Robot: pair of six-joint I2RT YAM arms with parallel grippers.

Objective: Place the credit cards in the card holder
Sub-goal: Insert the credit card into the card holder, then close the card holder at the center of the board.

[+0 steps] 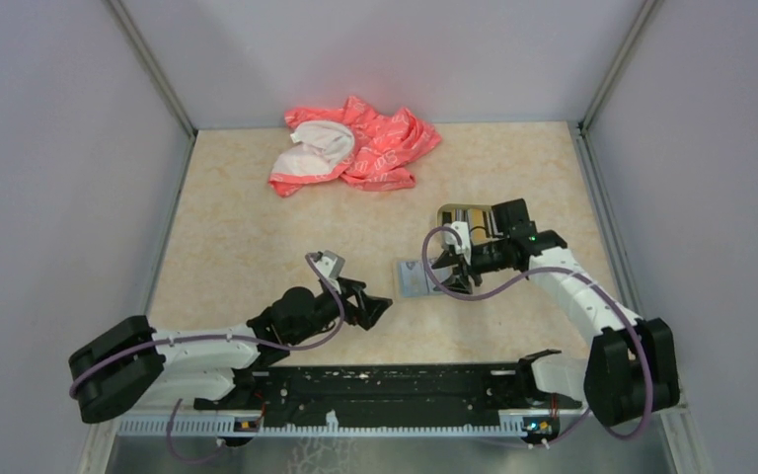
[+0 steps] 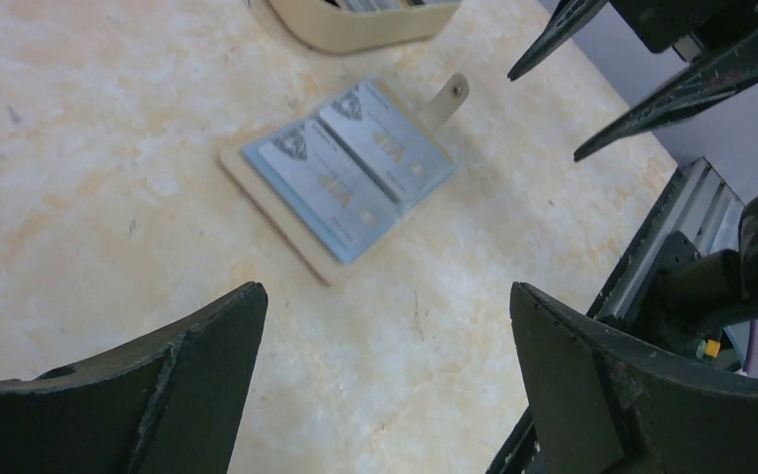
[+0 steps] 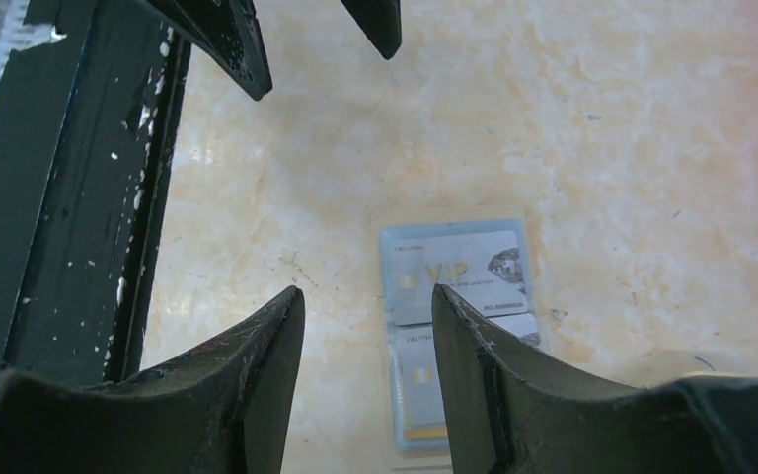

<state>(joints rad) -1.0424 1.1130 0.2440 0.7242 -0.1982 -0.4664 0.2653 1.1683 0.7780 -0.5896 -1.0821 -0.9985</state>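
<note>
The card holder (image 1: 416,279) lies open and flat on the table, with two grey cards (image 3: 451,272) in its light-blue sleeves. It also shows in the left wrist view (image 2: 345,173) and the right wrist view (image 3: 459,326). My left gripper (image 1: 375,309) is open and empty, low over the table just left of the holder. My right gripper (image 1: 451,279) is open and empty, hovering at the holder's right edge. In the right wrist view my right gripper (image 3: 365,296) stands beside the holder's left edge. More cards (image 2: 380,5) stand edge-on in the tan tray (image 2: 355,30).
The tan tray (image 1: 469,219) sits just behind the holder, under my right wrist. A crumpled red and white cloth (image 1: 355,146) lies at the back centre. The black base rail (image 1: 385,387) runs along the near edge. Walls close the table's left, right and back.
</note>
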